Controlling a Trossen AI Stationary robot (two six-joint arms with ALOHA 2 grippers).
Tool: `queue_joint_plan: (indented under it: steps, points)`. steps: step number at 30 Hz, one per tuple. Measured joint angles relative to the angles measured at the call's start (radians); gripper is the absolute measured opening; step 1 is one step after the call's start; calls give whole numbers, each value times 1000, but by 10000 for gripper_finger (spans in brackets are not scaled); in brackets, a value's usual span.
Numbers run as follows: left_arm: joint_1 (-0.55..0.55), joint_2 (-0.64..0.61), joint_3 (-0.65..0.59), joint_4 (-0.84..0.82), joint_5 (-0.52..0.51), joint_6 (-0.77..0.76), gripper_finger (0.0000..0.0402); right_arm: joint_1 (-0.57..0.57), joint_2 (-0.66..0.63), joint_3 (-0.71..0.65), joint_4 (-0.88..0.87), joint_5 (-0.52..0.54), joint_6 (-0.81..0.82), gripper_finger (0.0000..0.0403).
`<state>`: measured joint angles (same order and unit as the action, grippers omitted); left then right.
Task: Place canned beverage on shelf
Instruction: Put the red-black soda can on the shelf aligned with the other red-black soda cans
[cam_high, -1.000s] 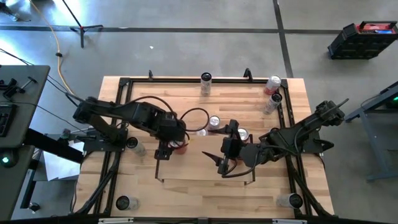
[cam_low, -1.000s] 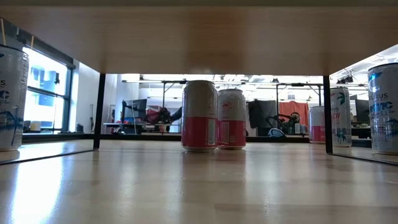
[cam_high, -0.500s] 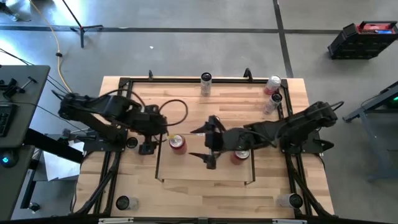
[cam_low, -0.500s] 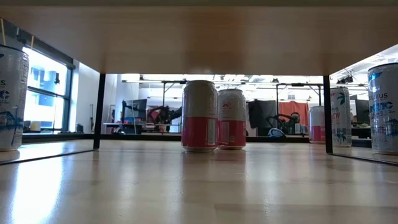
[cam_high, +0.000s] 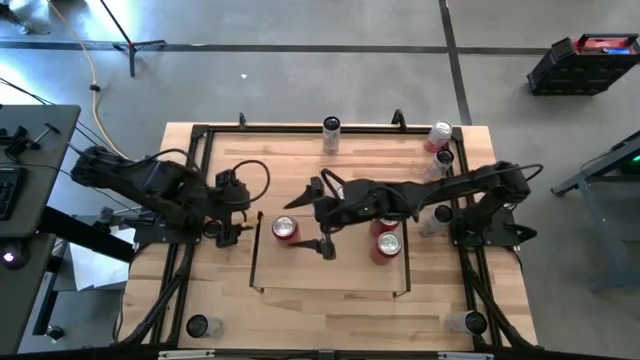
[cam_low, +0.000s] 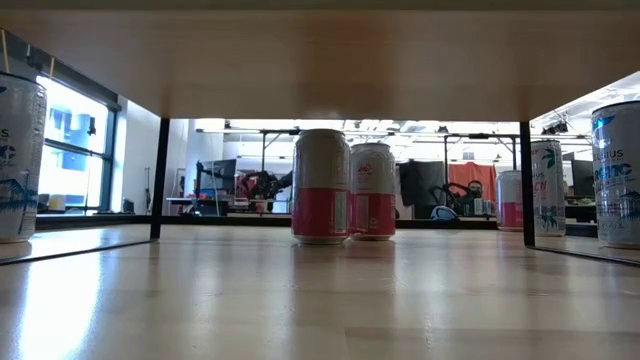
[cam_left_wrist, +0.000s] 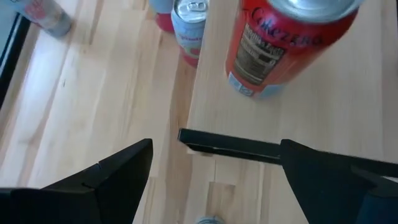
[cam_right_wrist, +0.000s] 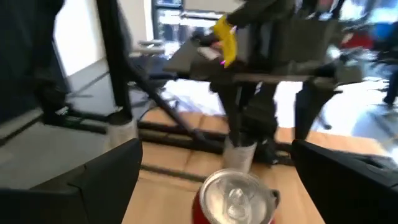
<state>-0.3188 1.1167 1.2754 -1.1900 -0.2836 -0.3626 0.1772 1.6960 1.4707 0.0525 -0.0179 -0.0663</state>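
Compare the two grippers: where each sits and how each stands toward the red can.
The left gripper sits outside the shelf's left rail; the right gripper is over the shelf's bay. The left arm is folded by the table's left side; the right arm stretches across the shelf. The rail lies between the left gripper and the red can; the right gripper has none between. Both are open, empty and facing that can.

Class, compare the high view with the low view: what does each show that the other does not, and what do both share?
Only the high view shows both arms: the left gripper, open, beside the shelf, and the right gripper, open, next to a red can on top of it. Only the low view shows a window beyond the table and a wooden board overhead. Both share the light-wood surface and standing cans.
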Motion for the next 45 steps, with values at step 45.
queue_joint_plan:
  steps: [45]
  points:
    - [-32,-155,-217,272,-324,-133,341,-114,113,0,3,-231,-92,400]
